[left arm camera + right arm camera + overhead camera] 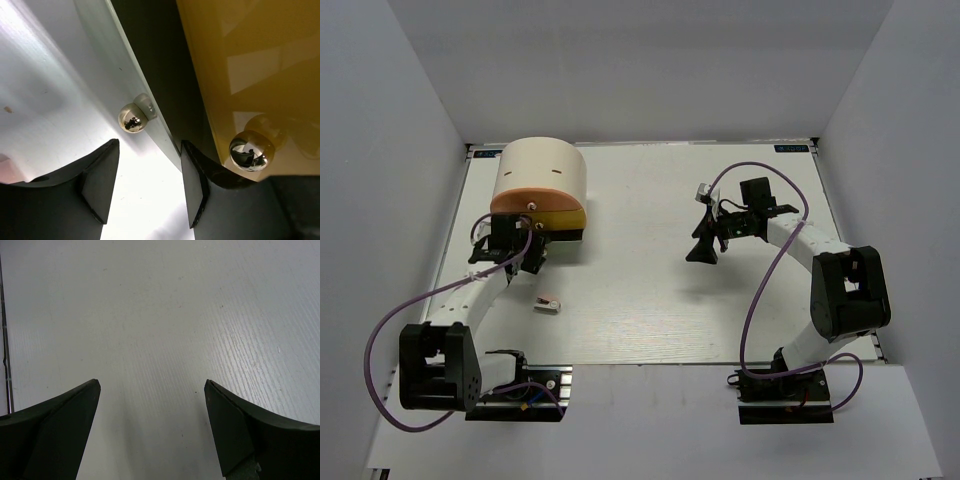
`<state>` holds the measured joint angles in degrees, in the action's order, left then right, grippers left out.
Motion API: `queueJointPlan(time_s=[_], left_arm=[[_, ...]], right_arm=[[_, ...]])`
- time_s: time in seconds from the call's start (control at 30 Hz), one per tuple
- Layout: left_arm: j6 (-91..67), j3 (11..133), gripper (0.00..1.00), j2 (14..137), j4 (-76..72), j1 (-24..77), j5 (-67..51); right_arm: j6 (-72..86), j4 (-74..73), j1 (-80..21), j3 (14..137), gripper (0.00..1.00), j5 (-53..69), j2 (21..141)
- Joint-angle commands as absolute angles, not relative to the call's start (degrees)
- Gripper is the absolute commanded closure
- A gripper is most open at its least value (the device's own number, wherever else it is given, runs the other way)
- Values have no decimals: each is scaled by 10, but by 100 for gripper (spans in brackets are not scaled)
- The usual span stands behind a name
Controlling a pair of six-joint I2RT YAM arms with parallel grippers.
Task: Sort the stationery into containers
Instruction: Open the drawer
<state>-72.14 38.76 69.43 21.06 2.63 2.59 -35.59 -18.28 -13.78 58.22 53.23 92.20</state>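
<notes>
1. While the left tool [150, 150] stands about half open with nothing between its pads, a small chrome knob [133, 118] sits just ahead of the fingertips, not yet between them.
2. Risk: that knob is round and polished. If the jaws close short of it or off-centre, we expect them to slip off.
3. Risk: a second knob [251, 150], on the yellow drawer [250, 60], lies near the right-hand finger. A sideways drift could catch the wrong drawer.
4. Risk: we see nothing holding the cream box [540, 170] down. A pull might drag it along the counter [650, 300] rather than open a drawer.
5. Stationery: we find only one grey-and-pink piece [548, 302], lying on the counter near the left forearm [475, 297] and apart from the box. A swing of that arm could sweep it away.
6. Right tool [152, 385]: spread wide, empty, over the counter, well apart from the box.
7. Writing: none legible. Marks at the counter's far edge are too small to read.
</notes>
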Motion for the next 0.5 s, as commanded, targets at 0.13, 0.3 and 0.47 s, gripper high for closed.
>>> queueJointPlan(time_s=[0.13, 0.3, 0.47], left_arm=[[-703, 402, 38, 677, 278, 23, 28], [-698, 402, 35, 644, 284, 23, 33], [-679, 390, 15, 613, 239, 23, 33]], right_arm=[[-359, -178, -136, 574, 10, 539, 913], [-362, -180, -138, 574, 10, 540, 911], [-372, -188, -140, 578, 10, 541, 911]])
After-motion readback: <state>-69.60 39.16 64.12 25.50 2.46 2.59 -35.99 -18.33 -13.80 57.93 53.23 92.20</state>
